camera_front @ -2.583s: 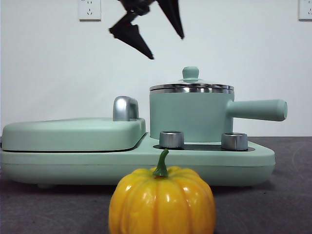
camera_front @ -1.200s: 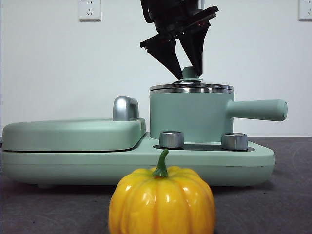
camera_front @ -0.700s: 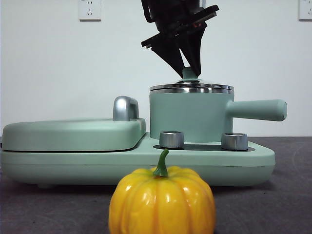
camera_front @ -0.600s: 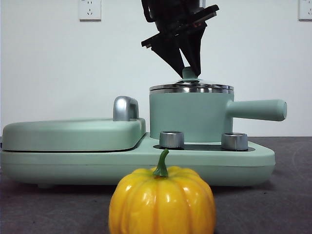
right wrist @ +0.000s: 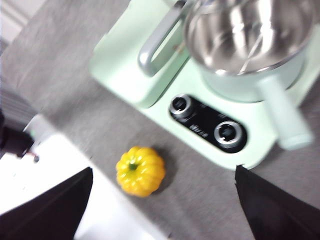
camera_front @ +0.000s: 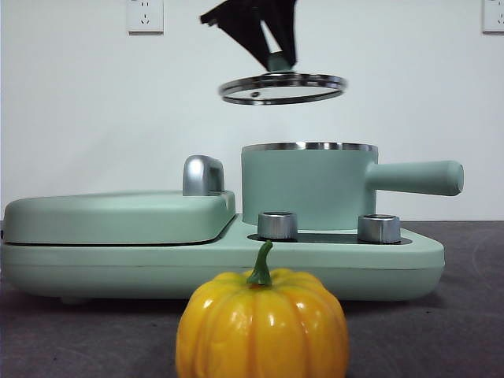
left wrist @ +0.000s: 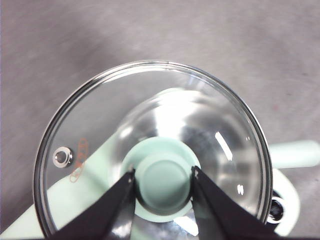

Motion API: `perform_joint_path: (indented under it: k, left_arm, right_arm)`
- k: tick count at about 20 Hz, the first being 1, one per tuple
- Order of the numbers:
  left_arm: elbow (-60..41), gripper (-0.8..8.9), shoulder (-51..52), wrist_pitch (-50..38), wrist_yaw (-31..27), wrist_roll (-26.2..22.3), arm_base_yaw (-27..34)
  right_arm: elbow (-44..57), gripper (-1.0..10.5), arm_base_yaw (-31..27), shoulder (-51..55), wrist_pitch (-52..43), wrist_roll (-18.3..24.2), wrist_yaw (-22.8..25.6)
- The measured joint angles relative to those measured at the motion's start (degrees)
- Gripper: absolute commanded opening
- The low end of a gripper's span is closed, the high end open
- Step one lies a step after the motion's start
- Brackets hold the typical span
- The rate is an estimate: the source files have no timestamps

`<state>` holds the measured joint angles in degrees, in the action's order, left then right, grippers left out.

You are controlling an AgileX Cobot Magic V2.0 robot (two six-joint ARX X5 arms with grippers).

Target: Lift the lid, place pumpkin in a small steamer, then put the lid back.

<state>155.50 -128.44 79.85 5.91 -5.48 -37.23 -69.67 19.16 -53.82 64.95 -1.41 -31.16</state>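
The lid (camera_front: 282, 88), a glass disc with a steel rim, hangs slightly tilted in the air above and a little left of the small steamer (camera_front: 307, 189). My left gripper (camera_front: 276, 55) is shut on the lid's mint-green knob (left wrist: 162, 182); the glass (left wrist: 100, 125) spreads out beneath the jaws. The steamer stands uncovered on its base, its bare steel inside (right wrist: 245, 40) showing and its long handle (camera_front: 413, 177) pointing right. On the table in front of the base sits the yellow-orange pumpkin (camera_front: 262, 327) (right wrist: 140, 170). High above it, my right gripper (right wrist: 163, 172) is open and holds nothing.
The mint-green cooker base (camera_front: 409, 264) carries a broad flat griddle cover (camera_front: 118, 216) with a steel handle (camera_front: 202, 175) on the left. Two steel dials (camera_front: 277, 224) (camera_front: 378, 227) sit in front of the steamer. A white surface (right wrist: 75, 200) borders the grey table.
My left gripper came down, shut on the knob, then lifted the lid off the steamer, up and slightly left. The pumpkin and steamer have not moved.
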Motion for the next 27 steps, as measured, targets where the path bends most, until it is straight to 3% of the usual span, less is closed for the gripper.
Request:
perform_joint_path:
  k: [9,14,19,27]
  left_arm:
    - [0.02,0.82,1.38,1.01,-0.02,2.27,11.39]
    - [0.02,0.82,1.38,1.01,-0.02,3.37,16.7]
    - [0.02,0.82,1.38,1.01,-0.07,4.52,20.24]
    - [0.02,0.82,1.38,1.01,-0.04,5.33,21.64]
  right_arm:
    - [0.0,4.6,21.77,-14.75,-3.61,-7.41,13.27]
    - [0.0,6.1,32.3,-24.63,-5.22,-8.11,20.31]
    - [0.0,6.1,36.96,-33.18,-6.82,-8.04,22.38]
    - [0.0,6.7,37.42,-43.32,-9.62,-7.34,21.92]
